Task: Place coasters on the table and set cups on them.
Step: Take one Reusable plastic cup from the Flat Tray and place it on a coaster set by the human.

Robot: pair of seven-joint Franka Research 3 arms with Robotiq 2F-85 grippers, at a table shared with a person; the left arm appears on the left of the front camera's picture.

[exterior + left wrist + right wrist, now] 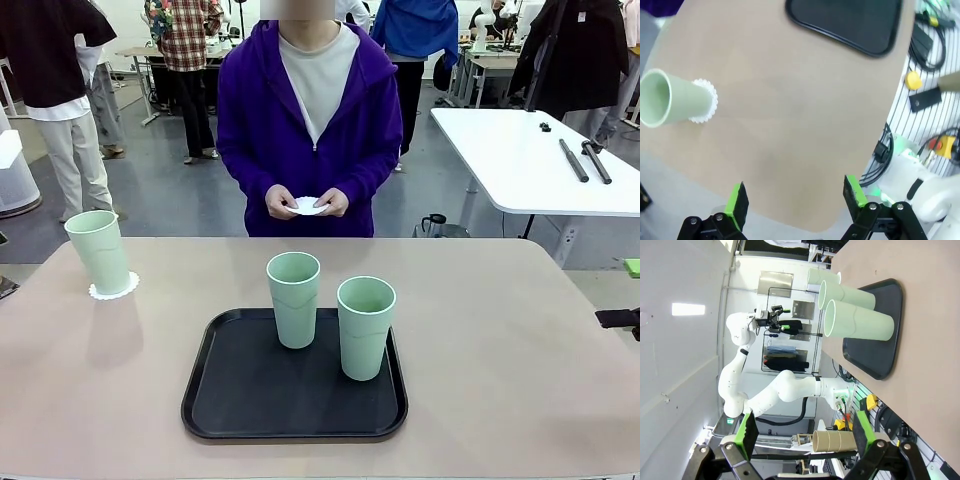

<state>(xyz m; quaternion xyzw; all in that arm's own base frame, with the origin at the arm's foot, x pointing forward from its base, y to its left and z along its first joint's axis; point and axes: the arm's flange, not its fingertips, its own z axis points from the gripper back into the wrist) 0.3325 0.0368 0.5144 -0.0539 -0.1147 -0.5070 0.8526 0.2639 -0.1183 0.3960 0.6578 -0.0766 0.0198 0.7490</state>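
Observation:
One mint-green cup (100, 250) stands on a lacy white coaster (113, 287) at the far left of the tan table (500, 350). Two more cups (294, 298) (366, 326) stand on the black tray (295, 400) in the middle. The person across the table holds another white coaster (308, 206) in both hands. My left gripper (796, 200) hangs open and empty above the table's edge, well away from the cup (670, 97) on its coaster (705, 100). My right gripper (805, 432) is open and empty off the table's side, looking across at the cups (857, 327) on the tray (885, 340).
A white table (540, 150) with dark tools stands behind on the right. Other people stand farther back. Cables and small yellow parts (912, 80) lie beyond the table's edge by the left arm's base. Bare tabletop (790, 125) lies between the tray and the left cup.

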